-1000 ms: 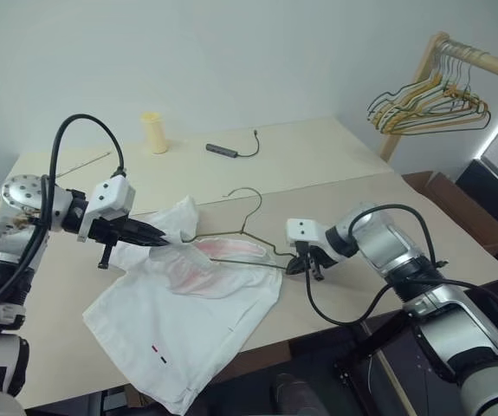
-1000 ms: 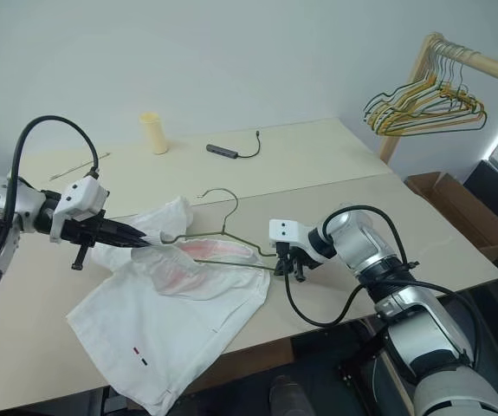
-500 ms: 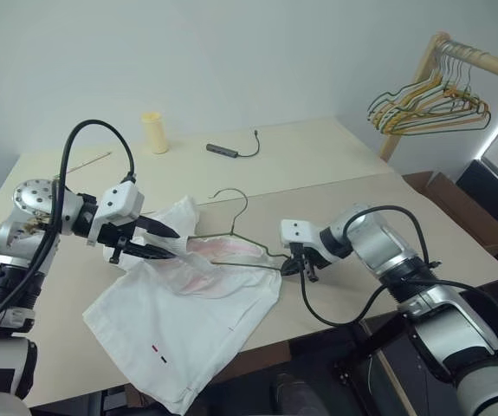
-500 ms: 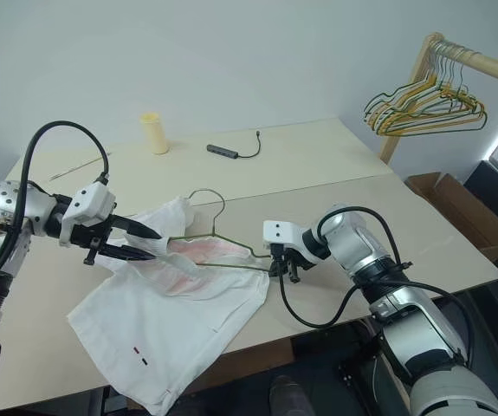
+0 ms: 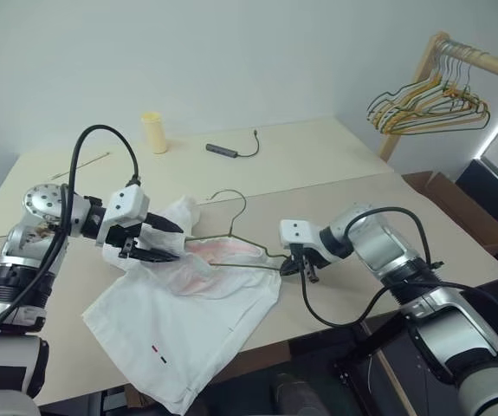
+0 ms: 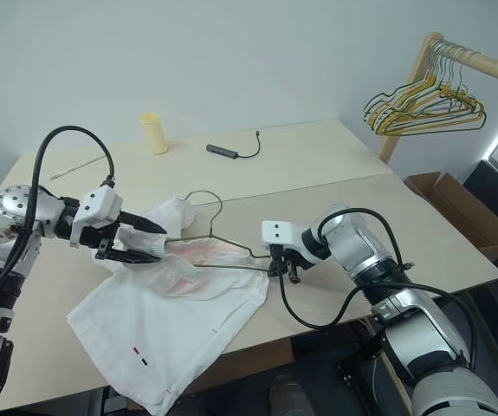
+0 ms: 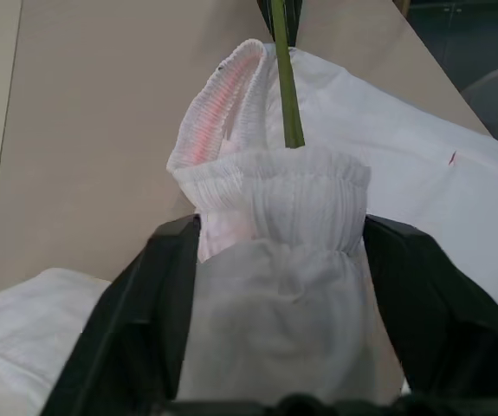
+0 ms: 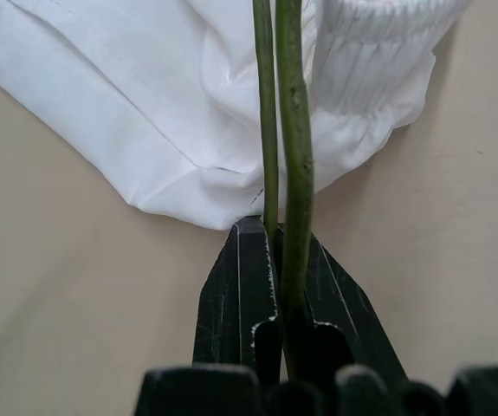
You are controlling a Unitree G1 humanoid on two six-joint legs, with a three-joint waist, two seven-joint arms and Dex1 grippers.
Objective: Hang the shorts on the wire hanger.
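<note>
The white shorts [image 5: 188, 303] lie spread on the table, their pink-lined waistband bunched toward the wire hanger [image 5: 255, 242]. One arm of the thin olive hanger runs into the waistband opening [image 7: 285, 87], and its hook stands up behind. My left gripper [image 5: 164, 240] is at the waistband's left end, open, its black fingers [image 7: 136, 321] spread wide on either side of the gathered cloth [image 7: 292, 186]. My right gripper [image 5: 296, 267] is shut on the hanger's right corner, where the two wires [image 8: 294, 130] pass between its closed fingertips.
A yellow cup [image 5: 152, 132] and a dark cable [image 5: 223, 150] sit at the back of the table [image 5: 335, 165]. A wooden rack with a bunch of coloured hangers [image 5: 430, 104] stands at the far right, above a cardboard box [image 5: 456, 208].
My left gripper has gone from shut on the waistband to wide open, the cloth still between its fingers. The hanger's hook has shifted slightly left. My right gripper keeps its hold.
</note>
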